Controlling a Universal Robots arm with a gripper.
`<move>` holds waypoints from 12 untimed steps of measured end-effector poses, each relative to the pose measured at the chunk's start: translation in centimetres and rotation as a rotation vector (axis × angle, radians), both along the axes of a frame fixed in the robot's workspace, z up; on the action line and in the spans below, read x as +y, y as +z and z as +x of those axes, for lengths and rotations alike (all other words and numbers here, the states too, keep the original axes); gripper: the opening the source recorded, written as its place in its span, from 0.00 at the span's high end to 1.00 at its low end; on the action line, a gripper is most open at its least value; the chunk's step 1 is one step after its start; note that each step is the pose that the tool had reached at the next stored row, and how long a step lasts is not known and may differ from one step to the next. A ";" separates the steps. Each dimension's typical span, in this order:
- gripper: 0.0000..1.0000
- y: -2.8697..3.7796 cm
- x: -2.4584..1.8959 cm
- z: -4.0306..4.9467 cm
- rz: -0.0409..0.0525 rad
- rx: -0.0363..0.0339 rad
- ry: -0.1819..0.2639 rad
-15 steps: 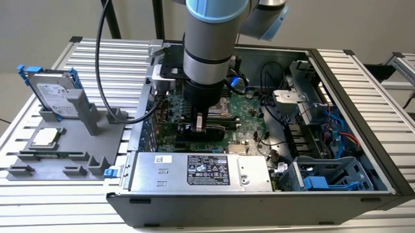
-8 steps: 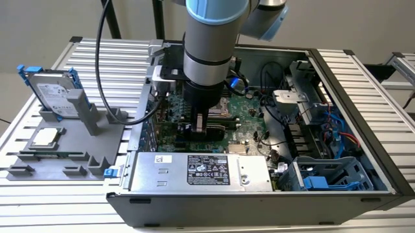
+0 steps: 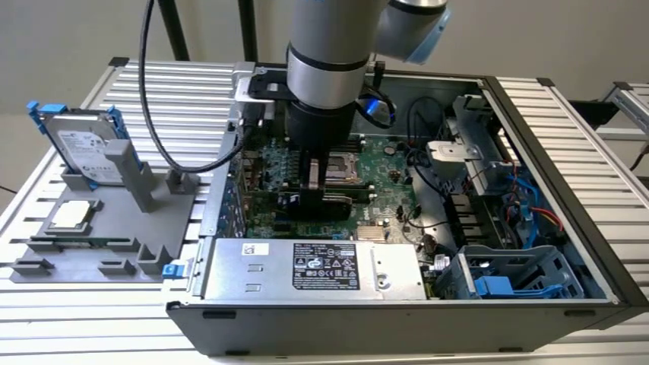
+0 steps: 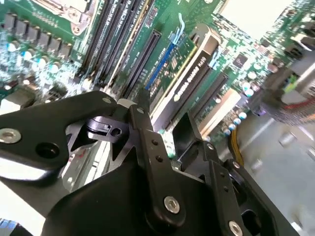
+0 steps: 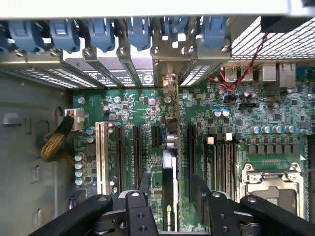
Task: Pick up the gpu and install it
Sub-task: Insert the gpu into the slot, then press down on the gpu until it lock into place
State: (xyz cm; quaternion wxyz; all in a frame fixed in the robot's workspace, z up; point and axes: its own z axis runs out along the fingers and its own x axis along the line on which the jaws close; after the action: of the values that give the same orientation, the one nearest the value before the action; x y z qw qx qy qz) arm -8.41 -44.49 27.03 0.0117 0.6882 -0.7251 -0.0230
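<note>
Tool [image 5: 170, 196] straddles the gpu [image 5: 169, 172], a thin edge-on card with black cooler, above the motherboard [image 5: 236, 123].

1. Open-topped computer case [image 3: 568, 144] at centre frame of the exterior view; access from above only, walled in all round.
2. Lower edge blocked by the power supply [image 3: 315, 268]; lower right by the blue-clipped drive cage [image 3: 517, 277].
3. Right side crowded with loose cables [image 3: 527, 199].
4. Gripper [image 3: 322, 182] deep inside, over the green board [image 3: 390, 163], straddling the upright gpu [image 5: 169, 191] in its slot.
5. Narrow gaps either side of the card between empty black slots [image 5: 120, 155].
6. Card's end hard against the rear bracket row [image 5: 123, 37] with blue latches.
7. Left of frame: gray holder tray [image 3: 102, 251], hard drive [image 3: 87, 148] standing upright on it.
</note>
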 end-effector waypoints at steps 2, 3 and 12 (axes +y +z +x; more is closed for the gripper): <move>0.00 0.91 0.00 0.00 0.0001 0.0000 0.000; 0.00 1.37 0.00 0.00 -0.0001 0.0001 0.000; 1.00 1.85 0.00 0.00 -0.0001 -0.0001 0.000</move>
State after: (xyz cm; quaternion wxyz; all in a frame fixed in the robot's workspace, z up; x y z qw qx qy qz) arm -8.41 -44.49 28.88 0.0117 0.6882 -0.7251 -0.0230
